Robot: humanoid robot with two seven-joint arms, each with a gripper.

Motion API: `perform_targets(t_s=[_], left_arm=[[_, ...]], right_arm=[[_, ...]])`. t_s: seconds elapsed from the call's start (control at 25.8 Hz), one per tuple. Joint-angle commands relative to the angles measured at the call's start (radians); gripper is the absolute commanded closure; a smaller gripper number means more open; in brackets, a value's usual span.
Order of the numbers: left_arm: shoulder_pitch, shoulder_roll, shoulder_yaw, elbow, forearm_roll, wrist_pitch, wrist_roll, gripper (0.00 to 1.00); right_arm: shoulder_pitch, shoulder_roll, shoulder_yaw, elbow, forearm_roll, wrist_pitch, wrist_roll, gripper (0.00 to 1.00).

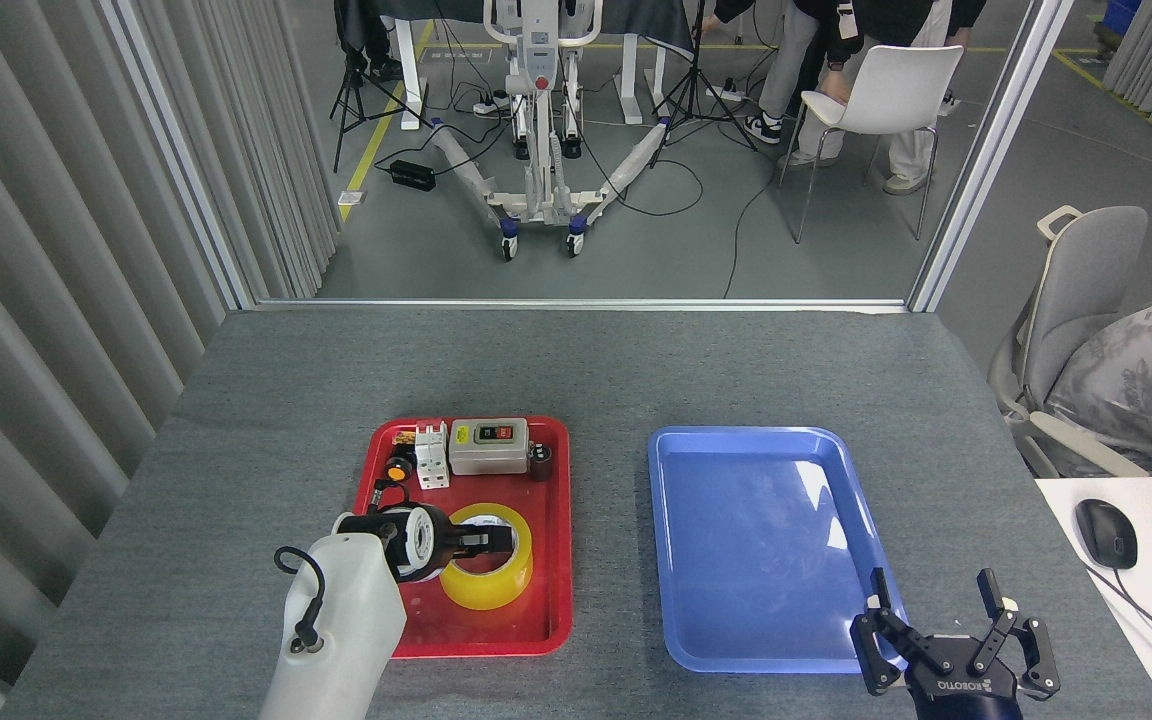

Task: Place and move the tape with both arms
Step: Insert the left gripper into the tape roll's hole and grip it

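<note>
The left gripper (pixel 484 541) reached over the tape (pixel 486 571), which lay in the red tray (pixel 554 560) on the bench (pixel 256 420); its fingers' state I couldn't tell. At the near edge of the blue tray (pixel 736 470), the right gripper (pixel 946 625) hovered, fingers (pixel 881 600) spread apart.

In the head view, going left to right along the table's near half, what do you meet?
Left gripper → tape on the red tray → blue tray → right gripper → mouse.
</note>
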Motion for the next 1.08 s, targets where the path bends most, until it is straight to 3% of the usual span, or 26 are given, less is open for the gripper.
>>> perform_targets(t_s=[0.0, 0.19, 0.31, 0.54, 0.7, 0.93, 1.05], left_arm=[[0.001, 0.015, -0.003, 0.011, -0.002, -0.004, 0.014, 0.04], [0.001, 0.035, -0.006, 0.031, -0.013, -0.005, 0.016, 0.10], [0.001, 0.038, -0.006, 0.032, -0.015, -0.005, 0.016, 0.22], [-0.001, 0.040, -0.006, 0.031, -0.015, -0.016, 0.014, 0.29], [0.001, 0.038, -0.006, 0.031, -0.015, -0.037, 0.014, 0.44], [0.001, 0.038, -0.006, 0.027, -0.012, -0.037, 0.016, 0.53], [0.001, 0.040, -0.004, 0.020, -0.004, -0.036, 0.028, 0.62]], right_arm=[[0.000, 0.000, -0.001, 0.000, 0.000, 0.000, 0.000, 0.00], [0.002, 0.000, 0.001, 0.000, 0.000, 0.000, 0.000, 0.00], [0.002, 0.000, 0.002, 0.000, 0.000, 0.000, -0.001, 0.00], [0.002, 0.002, 0.002, 0.002, 0.000, 0.000, 0.000, 0.00], [0.002, 0.002, 0.002, 0.009, 0.000, 0.000, 0.000, 0.00], [0.000, 0.002, 0.002, 0.025, 0.000, 0.002, -0.001, 0.00], [0.000, 0.000, 0.001, 0.026, 0.000, 0.005, -0.001, 0.00]])
